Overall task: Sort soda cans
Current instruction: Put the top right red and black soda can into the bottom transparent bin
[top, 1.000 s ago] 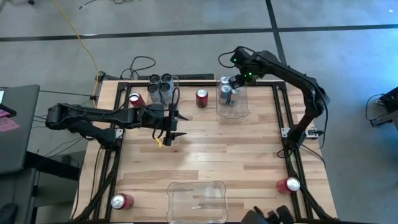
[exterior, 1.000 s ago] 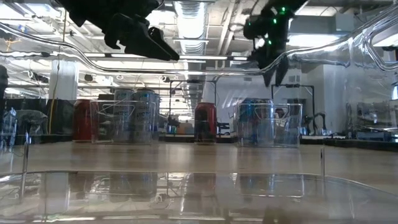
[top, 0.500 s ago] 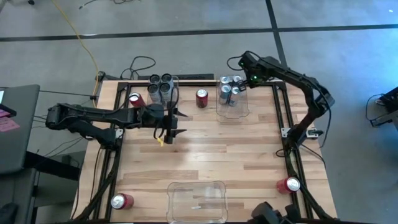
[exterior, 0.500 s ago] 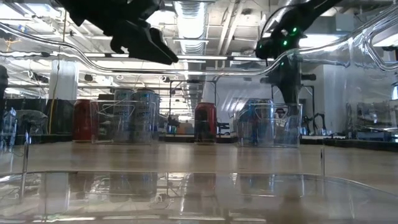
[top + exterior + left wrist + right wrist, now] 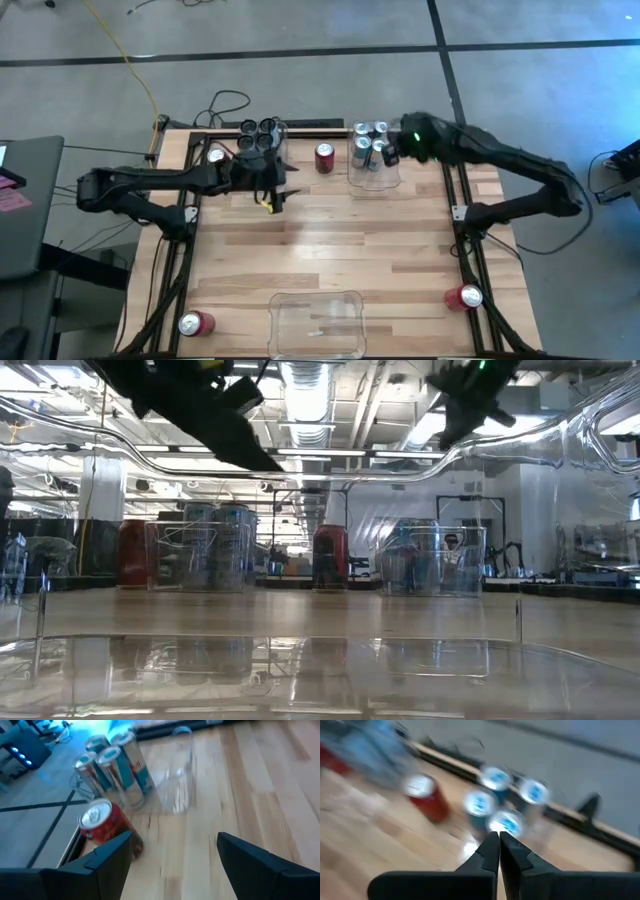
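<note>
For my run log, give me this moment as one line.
left gripper: open, near red can | right gripper: shut, empty, by far-right bin | sorting unfinished

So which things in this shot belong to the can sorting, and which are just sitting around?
Part of the job:
- silver-and-blue cans in the left clear plastic bin
- silver-and-blue cans in the right clear bin
- loose red cans
- empty clear bin
- open left pincer
- shut right pincer

Just lying about:
- yellow cable
- black cables
</note>
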Robot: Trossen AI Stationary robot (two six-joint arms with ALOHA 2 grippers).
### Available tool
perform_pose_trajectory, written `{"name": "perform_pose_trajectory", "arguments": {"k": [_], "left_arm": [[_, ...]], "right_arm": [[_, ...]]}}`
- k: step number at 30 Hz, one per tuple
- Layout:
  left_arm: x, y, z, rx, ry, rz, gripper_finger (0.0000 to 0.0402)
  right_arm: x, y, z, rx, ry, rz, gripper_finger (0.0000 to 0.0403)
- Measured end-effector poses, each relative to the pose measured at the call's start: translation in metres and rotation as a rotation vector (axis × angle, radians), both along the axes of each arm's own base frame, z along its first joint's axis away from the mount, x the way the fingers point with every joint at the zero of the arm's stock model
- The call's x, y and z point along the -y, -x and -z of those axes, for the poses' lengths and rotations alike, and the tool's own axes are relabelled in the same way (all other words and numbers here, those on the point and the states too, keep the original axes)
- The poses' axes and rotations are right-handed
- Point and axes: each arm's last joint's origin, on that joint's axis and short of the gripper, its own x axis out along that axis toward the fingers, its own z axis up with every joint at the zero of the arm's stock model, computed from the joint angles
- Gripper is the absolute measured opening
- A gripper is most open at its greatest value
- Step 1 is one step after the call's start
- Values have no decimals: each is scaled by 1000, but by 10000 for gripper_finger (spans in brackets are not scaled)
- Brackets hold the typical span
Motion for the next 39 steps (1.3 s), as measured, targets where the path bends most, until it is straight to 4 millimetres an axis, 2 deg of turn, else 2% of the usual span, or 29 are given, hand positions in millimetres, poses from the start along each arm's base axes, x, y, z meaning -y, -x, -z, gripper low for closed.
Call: {"name": "perform_pose_trajectory", "arguments": {"k": [2,5,11,15,20,26,32,39], "left_arm": [[-9,-6,3,43,22,-2,284],[-25,-13,12,74,39,-24,284],[-57,-35,18,97,119,-59,308],[-75,-54,18,77,146,-67,345],[-98,-74,16,18,177,-106,393],[-123,-89,19,-13,194,-147,397],[-140,-91,20,-2,188,-191,400],[-143,-86,25,-57,187,-144,400]], "right_arm": [[-20,-3,1,72,68,-44,32],[-44,-12,11,155,113,-132,32],[-69,-23,39,192,102,-224,32],[-75,-29,51,213,126,-211,32],[-81,-34,55,194,157,-197,32],[-82,-35,58,170,168,-196,32],[-79,-34,57,159,188,-176,32],[-70,-33,58,127,200,-150,32]]}}
